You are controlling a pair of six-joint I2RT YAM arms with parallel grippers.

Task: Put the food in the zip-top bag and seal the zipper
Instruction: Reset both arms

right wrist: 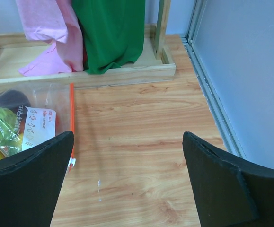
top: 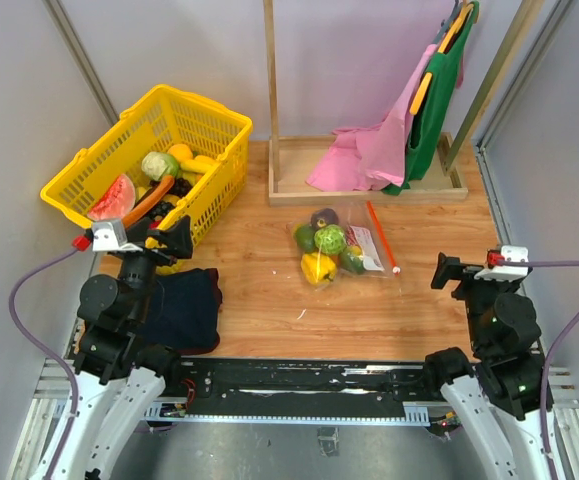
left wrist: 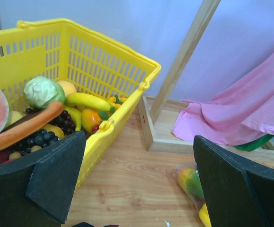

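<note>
From above, we see the zip-top bag (top: 374, 246) just in front of the wooden rack base (top: 369, 190), the food (top: 329, 240) seemingly inside. Left wrist: our left gripper (left wrist: 140, 156) gapes empty. Right wrist: our right gripper (right wrist: 128, 156) likewise; whether the zipper (right wrist: 72, 118), near that base, is sealed we cannot tell

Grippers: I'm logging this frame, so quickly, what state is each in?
Left gripper: open, holding nothing.
Right gripper: open, holding nothing.
</note>
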